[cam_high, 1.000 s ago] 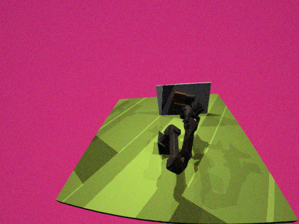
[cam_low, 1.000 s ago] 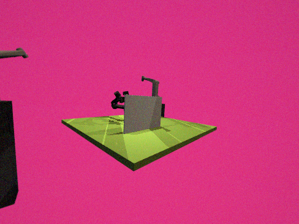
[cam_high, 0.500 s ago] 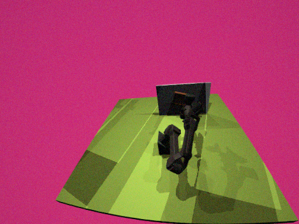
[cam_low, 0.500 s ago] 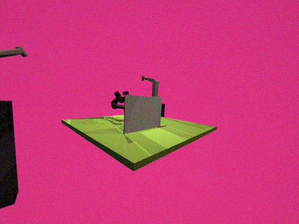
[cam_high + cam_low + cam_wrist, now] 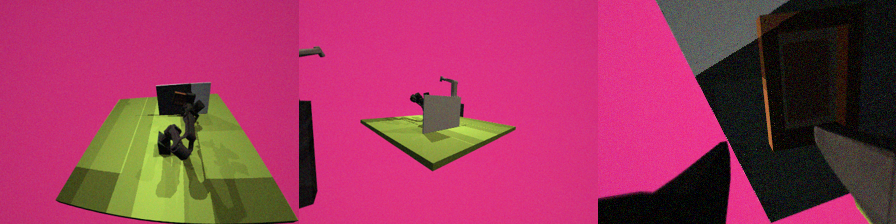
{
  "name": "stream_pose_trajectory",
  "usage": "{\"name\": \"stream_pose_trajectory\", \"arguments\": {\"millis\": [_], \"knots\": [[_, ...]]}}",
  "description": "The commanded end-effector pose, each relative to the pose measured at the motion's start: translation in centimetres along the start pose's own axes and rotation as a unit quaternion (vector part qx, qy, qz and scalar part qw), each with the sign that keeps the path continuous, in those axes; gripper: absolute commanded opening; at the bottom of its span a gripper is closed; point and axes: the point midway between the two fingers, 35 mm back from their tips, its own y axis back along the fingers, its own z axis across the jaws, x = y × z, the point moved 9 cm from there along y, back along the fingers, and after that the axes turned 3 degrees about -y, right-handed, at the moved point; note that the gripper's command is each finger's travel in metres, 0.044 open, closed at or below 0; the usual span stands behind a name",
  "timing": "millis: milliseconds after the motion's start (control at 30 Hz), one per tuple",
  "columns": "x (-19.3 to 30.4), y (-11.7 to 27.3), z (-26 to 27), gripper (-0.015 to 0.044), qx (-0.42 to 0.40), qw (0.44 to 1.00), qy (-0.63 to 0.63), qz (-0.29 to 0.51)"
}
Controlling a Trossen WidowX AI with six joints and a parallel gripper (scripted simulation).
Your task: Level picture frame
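The picture frame (image 5: 181,98) (image 5: 808,82) has an orange-brown rim and a dark middle. It hangs on the grey wall panel (image 5: 203,92) (image 5: 441,113) (image 5: 713,30) in deep shadow. How far it tilts is hard to judge in this light. My gripper (image 5: 192,106) (image 5: 771,140) is open, close in front of the frame's lower edge. In the wrist view its two fingers lie below the frame and nothing is between them. The screw and the notched strip are hidden behind the frame. The exterior camera sees only the back of the wall.
The arm's base (image 5: 165,144) stands on the green table (image 5: 122,147) (image 5: 437,153) in front of the wall. A grey post (image 5: 453,87) rises behind the wall in the exterior view. A dark block (image 5: 305,153) stands at the far left, off the table.
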Motion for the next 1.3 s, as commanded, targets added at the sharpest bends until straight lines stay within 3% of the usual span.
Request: {"name": "stream_pose_trajectory", "arguments": {"millis": [0, 667, 1067, 1267], "knots": [[-0.8, -1.7, -1.6, 0.026, 0.001, 1.0, -0.011, 0.002], [-1.2, -2.1, -2.4, 0.026, 0.0, 1.0, -0.014, 0.002], [-1.2, -9.4, -2.4, 0.026, -0.001, 1.0, -0.015, 0.001], [-1.1, -9.9, -2.5, 0.026, -0.001, 1.0, -0.015, 0.001]]}}
